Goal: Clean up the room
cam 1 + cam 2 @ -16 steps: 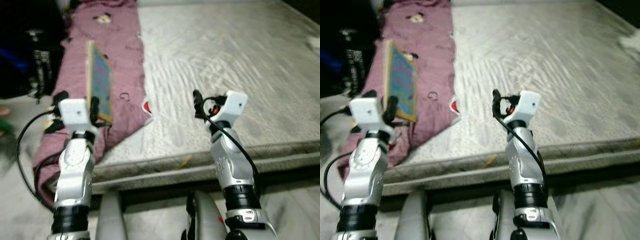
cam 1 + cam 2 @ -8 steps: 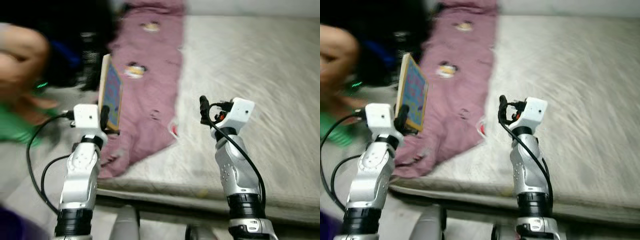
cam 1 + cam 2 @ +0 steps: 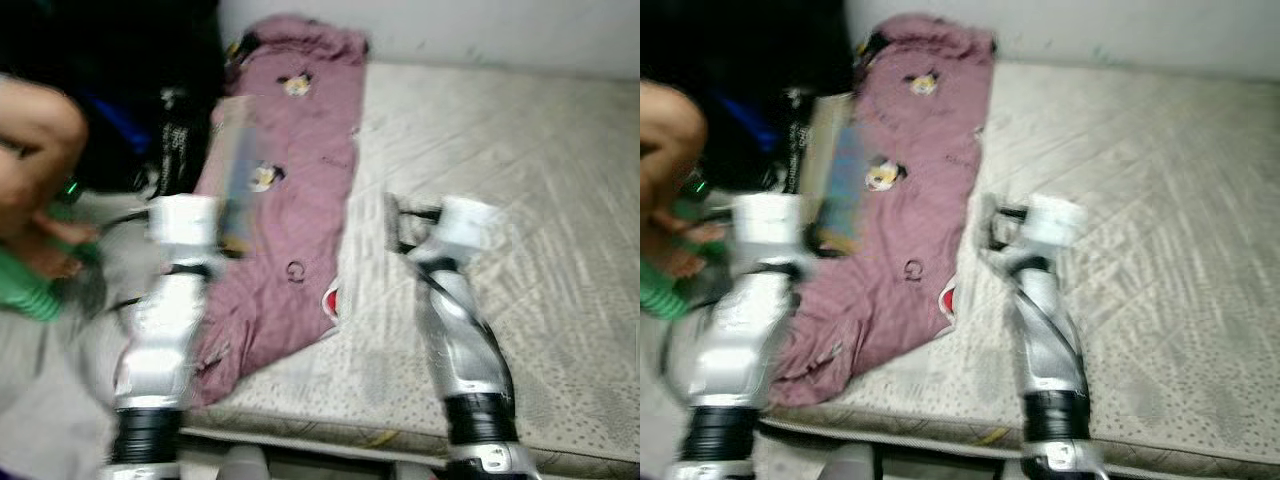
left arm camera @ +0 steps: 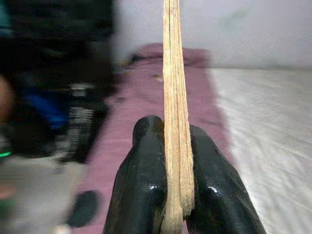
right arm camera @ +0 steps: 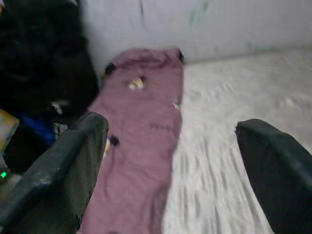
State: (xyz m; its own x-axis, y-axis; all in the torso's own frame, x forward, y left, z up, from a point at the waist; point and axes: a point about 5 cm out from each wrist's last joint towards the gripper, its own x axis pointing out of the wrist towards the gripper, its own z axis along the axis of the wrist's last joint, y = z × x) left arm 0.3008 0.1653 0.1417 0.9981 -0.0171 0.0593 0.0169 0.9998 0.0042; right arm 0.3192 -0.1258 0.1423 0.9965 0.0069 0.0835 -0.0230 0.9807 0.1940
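Observation:
My left gripper (image 4: 168,165) is shut on a thin wooden board (image 4: 172,83), held upright with its edge toward the wrist camera. In the blurred head views the board (image 3: 232,170) shows a blue-patterned face and hangs above the mauve blanket (image 3: 290,190) on the bed's left side. My right gripper (image 3: 395,225) is raised over the grey mattress (image 3: 530,190), open and holding nothing; its two fingers (image 5: 63,165) stand wide apart in the right wrist view.
A person's bare leg and foot (image 3: 40,140) and something green (image 3: 30,290) are at the left, beside dark bags (image 3: 120,60) on the floor. A white wall (image 3: 450,30) runs behind the bed. The mattress edge (image 3: 360,440) lies just before me.
The whole picture has shifted and blurred, so the camera moved; more wall and blanket show. The left gripper still holds the board upright. The right gripper stays open.

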